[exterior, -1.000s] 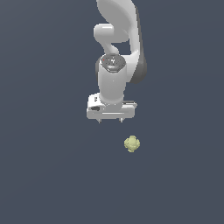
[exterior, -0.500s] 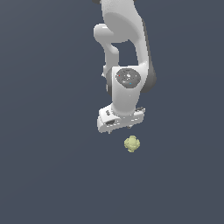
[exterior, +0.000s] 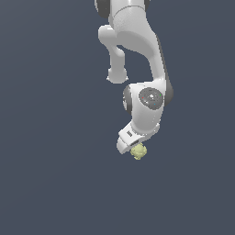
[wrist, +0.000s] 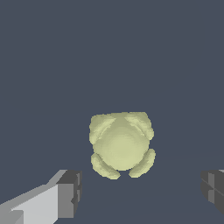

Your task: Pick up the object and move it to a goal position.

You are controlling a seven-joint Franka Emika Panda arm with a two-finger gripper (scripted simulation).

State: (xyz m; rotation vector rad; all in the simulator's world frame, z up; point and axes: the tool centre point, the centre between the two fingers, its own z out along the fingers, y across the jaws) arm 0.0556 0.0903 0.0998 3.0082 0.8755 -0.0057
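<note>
The object point(exterior: 138, 151) is a small lumpy pale yellow-green blob on the flat dark grey surface. In the wrist view it point(wrist: 121, 144) fills the middle of the picture. My white gripper point(exterior: 133, 148) hangs right over it and partly covers it in the exterior view. In the wrist view the gripper point(wrist: 142, 194) is open: one dark fingertip point(wrist: 70, 192) and the other fingertip point(wrist: 213, 190) stand wide apart, with the blob just beyond the gap between them. Neither pad touches it.
The white arm point(exterior: 137, 50) reaches down from the top of the exterior view. The plain dark grey surface point(exterior: 55, 183) stretches all around. No other object or edge shows.
The gripper has come down and toward the exterior view's right, from well above the blob to right over it. The wrist has turned. The blob has not moved.
</note>
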